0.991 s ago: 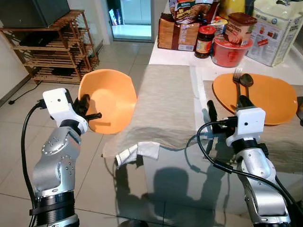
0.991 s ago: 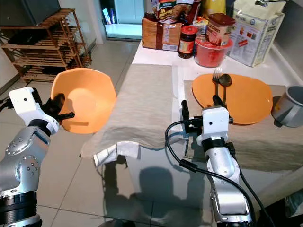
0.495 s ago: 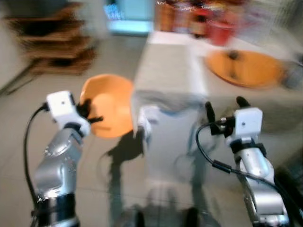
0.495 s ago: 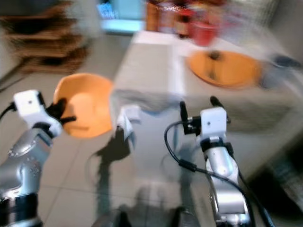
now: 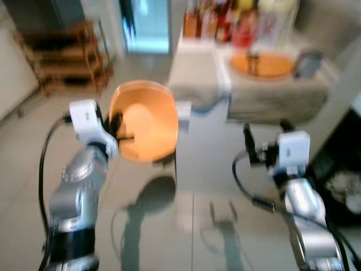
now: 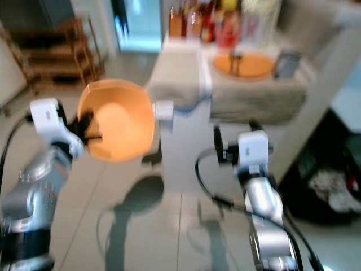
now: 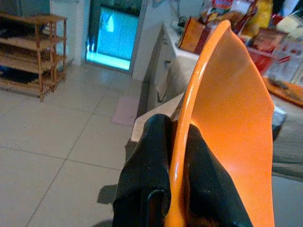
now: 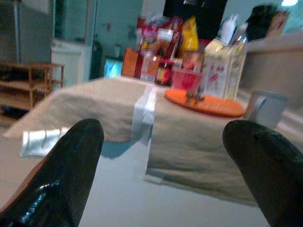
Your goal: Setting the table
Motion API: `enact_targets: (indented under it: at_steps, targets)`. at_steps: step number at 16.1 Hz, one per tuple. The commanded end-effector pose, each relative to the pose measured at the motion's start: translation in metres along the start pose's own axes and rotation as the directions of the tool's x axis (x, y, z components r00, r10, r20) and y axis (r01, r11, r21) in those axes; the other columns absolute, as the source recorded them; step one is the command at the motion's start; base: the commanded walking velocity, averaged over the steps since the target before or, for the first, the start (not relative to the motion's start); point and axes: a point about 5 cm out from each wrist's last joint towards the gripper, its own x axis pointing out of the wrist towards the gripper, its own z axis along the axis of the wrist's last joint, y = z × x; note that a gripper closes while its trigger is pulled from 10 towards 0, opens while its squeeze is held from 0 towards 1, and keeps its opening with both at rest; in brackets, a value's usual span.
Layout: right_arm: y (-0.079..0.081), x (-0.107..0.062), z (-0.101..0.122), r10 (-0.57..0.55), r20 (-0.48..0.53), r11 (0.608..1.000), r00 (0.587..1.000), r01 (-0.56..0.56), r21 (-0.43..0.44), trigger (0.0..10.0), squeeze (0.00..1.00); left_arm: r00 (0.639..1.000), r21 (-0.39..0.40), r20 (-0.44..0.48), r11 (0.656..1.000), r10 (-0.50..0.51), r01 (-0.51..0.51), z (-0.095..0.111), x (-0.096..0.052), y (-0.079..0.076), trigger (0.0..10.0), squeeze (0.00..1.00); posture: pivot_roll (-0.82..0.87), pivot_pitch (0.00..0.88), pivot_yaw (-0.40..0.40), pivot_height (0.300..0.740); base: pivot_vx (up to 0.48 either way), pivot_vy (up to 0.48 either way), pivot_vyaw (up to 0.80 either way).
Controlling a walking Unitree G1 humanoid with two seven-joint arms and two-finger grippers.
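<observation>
Blur softens both head views, so the packets and jars (image 5: pixel 225 22) at the far end of the table (image 6: pixel 186 73) read only as coloured shapes; the cutlery on the far orange plate (image 6: pixel 243 66) is a dark smudge there, though the right wrist view hints at a fork (image 8: pixel 193 96); a grey cup (image 8: pixel 263 108) stands just right of that plate, its base partly hidden by a gripper finger in that wrist view. Beige cloths (image 5: pixel 194 79) cover the table and hang over its near edge; a pale folded bit (image 5: pixel 183 108) dangles at the near left corner. The left gripper (image 7: pixel 176 156) is clamped on the rim of the orange bowl (image 5: pixel 144 127), one black finger on each face of the wall; the bowl is held up on edge to the left of the table's near corner, over the tiled floor (image 5: pixel 186 220), its hollow facing the camera; its lower rim runs out of the wrist picture. The right gripper (image 8: pixel 161 165) is raised before the table's near edge with its fingers spread wide and nothing between them. Bare floor lies between the robot and the table; a wooden shelf rack (image 5: pixel 62 56) stands far left; dark clutter (image 6: pixel 333 186) sits low on the right, too blurred to name.
</observation>
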Motion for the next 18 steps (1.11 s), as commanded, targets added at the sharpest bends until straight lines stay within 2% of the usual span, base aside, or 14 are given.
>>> enact_targets:
  at_steps: [1, 7, 18]
  targets:
    - [-0.002, 0.002, 0.001, 0.001, 0.003, 1.000, 1.000, -0.001, -0.010, 10.0, 0.00, 0.999, 0.007, 0.032, 1.000, -0.022, 0.021, 0.006, 0.002, -0.005, 0.0, 0.00, -0.11, 0.000, 0.064, 0.740, 0.000, -0.480, 0.00]
    - [0.000, 0.002, 0.002, 0.009, 0.004, 1.000, 1.000, -0.009, -0.013, 10.0, 0.00, 0.999, 0.030, 0.026, 0.999, -0.037, 0.036, 0.003, 0.006, -0.010, 0.0, 0.00, -0.11, 0.000, 0.065, 0.740, 0.000, -0.480, 0.00]
    - [0.003, 0.001, 0.001, 0.022, 0.002, 1.000, 1.000, -0.022, -0.014, 10.0, 0.00, 1.000, 0.023, 0.019, 0.999, -0.024, 0.024, -0.004, 0.012, -0.015, 0.0, 0.00, -0.12, 0.000, 0.071, 0.740, 0.000, -0.468, 0.00]
